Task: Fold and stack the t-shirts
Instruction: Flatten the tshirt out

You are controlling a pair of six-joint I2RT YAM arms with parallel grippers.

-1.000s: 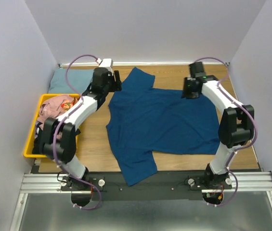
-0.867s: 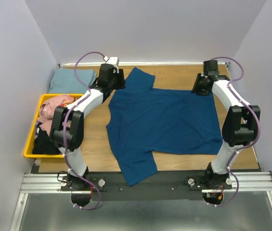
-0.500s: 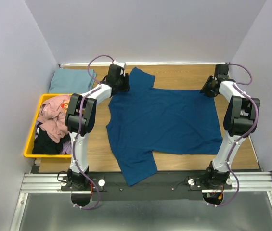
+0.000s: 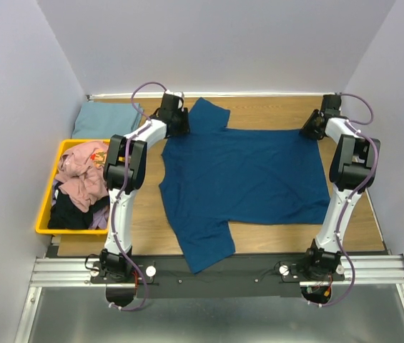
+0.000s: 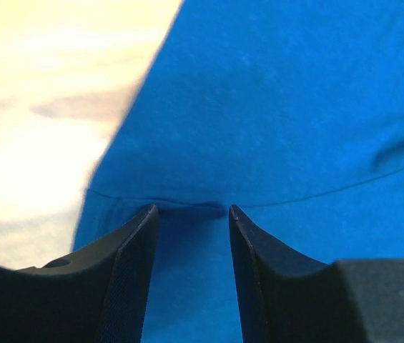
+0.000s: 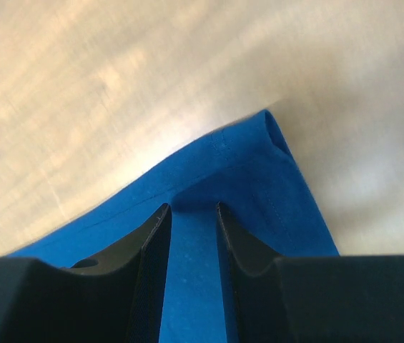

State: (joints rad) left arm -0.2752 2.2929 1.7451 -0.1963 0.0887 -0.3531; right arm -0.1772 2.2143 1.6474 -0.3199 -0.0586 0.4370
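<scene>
Blue t-shirt (image 4: 244, 175) lies spread flat across the middle of the wooden table (image 4: 144, 207), its sleeves at the left, one pointing to the far edge and one to the near edge, its hem along the right. The left gripper (image 4: 179, 121) is down on the shirt's far left part, beside the far sleeve. The left wrist view shows its two dark fingers (image 5: 134, 243) set a little apart, with a puckered ridge of cloth and a seam caught between them. The right gripper (image 4: 310, 131) sits at the shirt's far right corner. Its fingers (image 6: 151, 243) stand closer together and straddle the hemmed corner, which lies on the wood, not yet pinched.

A pale grey-blue t-shirt (image 4: 105, 118) rests folded in the far left corner of the table, near the left gripper but apart from the blue shirt. Just nearer, at the left edge, a yellow bin (image 4: 42, 214) holds a crumpled pink t-shirt (image 4: 80, 171) on top and a black t-shirt (image 4: 69, 211) bunched at its near end.
</scene>
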